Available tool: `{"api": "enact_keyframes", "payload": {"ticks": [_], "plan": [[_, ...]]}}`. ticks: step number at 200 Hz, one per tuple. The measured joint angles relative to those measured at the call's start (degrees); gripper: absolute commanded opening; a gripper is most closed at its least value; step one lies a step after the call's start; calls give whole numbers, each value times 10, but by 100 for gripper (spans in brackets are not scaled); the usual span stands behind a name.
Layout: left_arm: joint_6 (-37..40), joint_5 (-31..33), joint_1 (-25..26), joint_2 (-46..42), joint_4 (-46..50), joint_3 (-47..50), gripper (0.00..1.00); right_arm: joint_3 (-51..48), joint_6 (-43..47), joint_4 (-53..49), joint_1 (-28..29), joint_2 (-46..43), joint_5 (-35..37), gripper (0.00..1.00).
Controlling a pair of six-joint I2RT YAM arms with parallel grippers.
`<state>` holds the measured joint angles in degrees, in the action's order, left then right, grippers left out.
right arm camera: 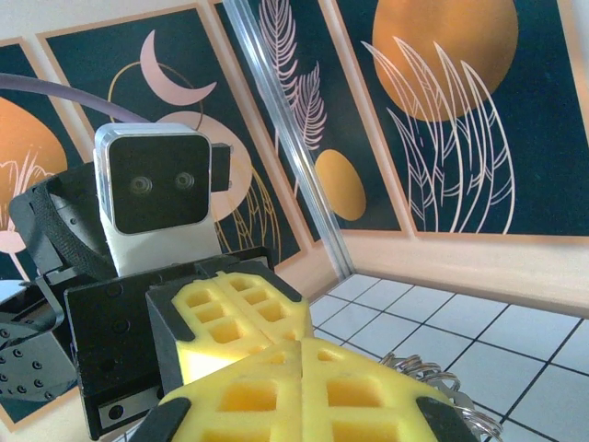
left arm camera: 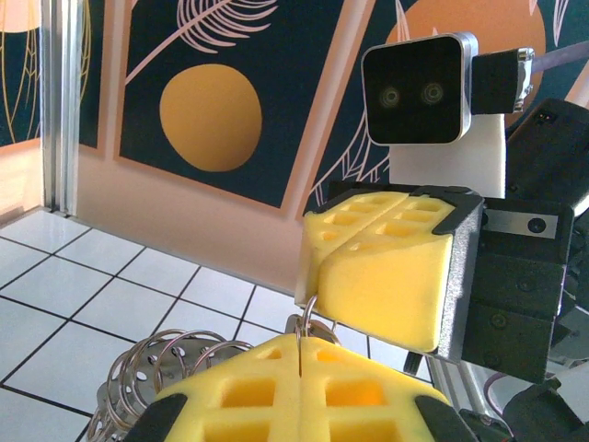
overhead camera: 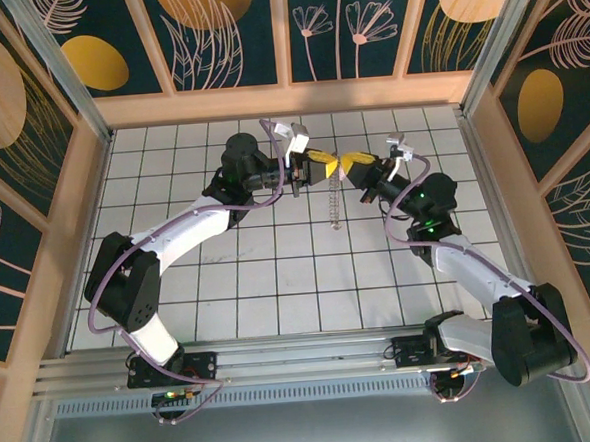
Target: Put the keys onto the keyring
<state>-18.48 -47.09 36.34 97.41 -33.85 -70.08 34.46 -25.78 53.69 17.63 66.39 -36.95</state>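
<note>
The left gripper [overhead camera: 320,162] and the right gripper [overhead camera: 356,164] met tip to tip above the tiled table [overhead camera: 229,285], so neither arm was nearer to the work. The keyring [overhead camera: 332,201] hung from that meeting point with its long axis pointing down toward the tiles. In the left wrist view its coiled rings bunched just beside the left gripper's own tips. Both pairs of yellow foam pads [left arm camera: 386,267] were pressed together. 1 thin wire loop ran from the left seam up to the right tips, so both claws seemed to pinch the keyring. The key was too small to make out.
</note>
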Motion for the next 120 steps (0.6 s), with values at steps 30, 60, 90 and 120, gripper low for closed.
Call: {"api": "enact_keyframes", "payload": {"ticks": [30,60,90,120], "plan": [[0,0,0,0,3,0,0,2,0,1,0,2,0,0],[0,-7,0,0,7,0,0,10,0,2,2,9,0,0],[1,-9,1,0,11,0,0,21,0,1,4,21,0,0],[1,-9,2,0,11,0,0,21,3,0,5,25,0,0]]}}
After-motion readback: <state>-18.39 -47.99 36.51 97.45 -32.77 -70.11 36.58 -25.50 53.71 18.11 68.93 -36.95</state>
